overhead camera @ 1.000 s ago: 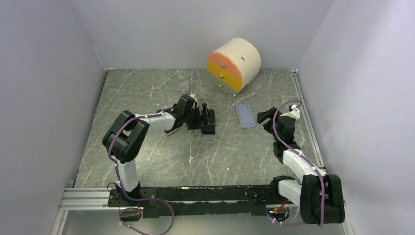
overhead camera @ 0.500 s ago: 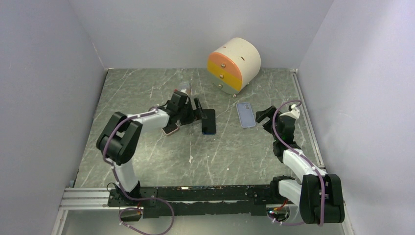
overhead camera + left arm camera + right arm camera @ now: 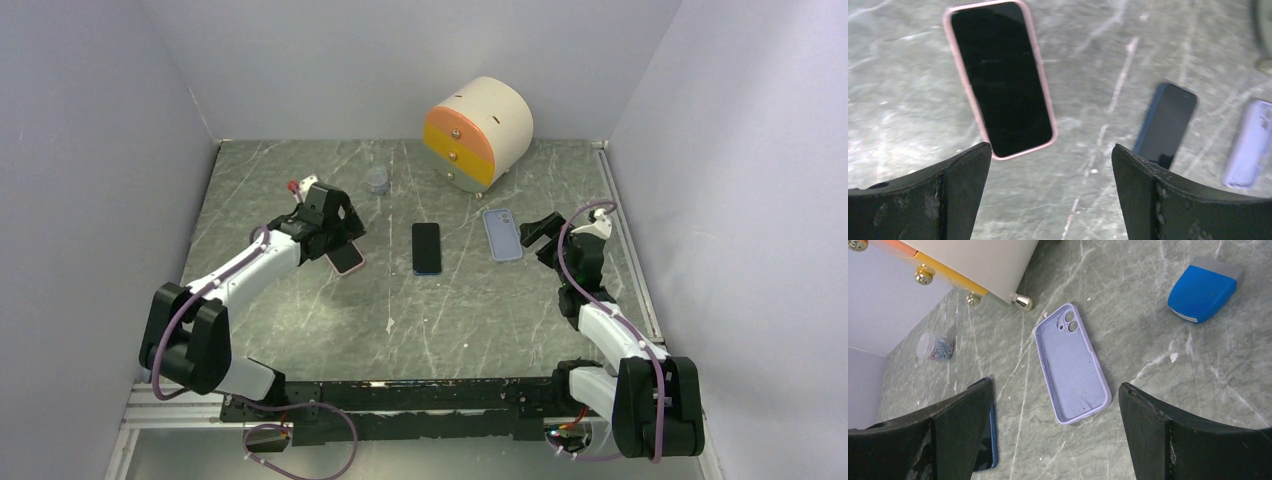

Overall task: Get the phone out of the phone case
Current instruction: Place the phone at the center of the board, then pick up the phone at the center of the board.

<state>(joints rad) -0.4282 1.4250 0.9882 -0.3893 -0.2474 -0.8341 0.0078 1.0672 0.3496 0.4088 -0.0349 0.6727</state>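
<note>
Left gripper [image 3: 1050, 165], jaws spread wide and empty, hovers over the pink-cased phone [image 3: 1000, 80], which lies flat just ahead, long axis running away and leaning left. Bare phone [image 3: 1168, 122] and lilac case [image 3: 1073, 365] lie rightward, below the equally spread right gripper [image 3: 1055, 390].

Two phones [image 3: 426, 248] [image 3: 1000, 80], two cases [image 3: 502, 235] [image 3: 347, 258], one jar [image 3: 377, 180], one cabinet [image 3: 480, 130]

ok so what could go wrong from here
1. The pink-cased phone lies flat on the table just ahead of the open left jaws. Flat like that it may be hard to grip, and they could push it along instead.
2. The blue phone lies bare close by, next to the empty lavender case. An arm sweeping across could knock either one.
</note>
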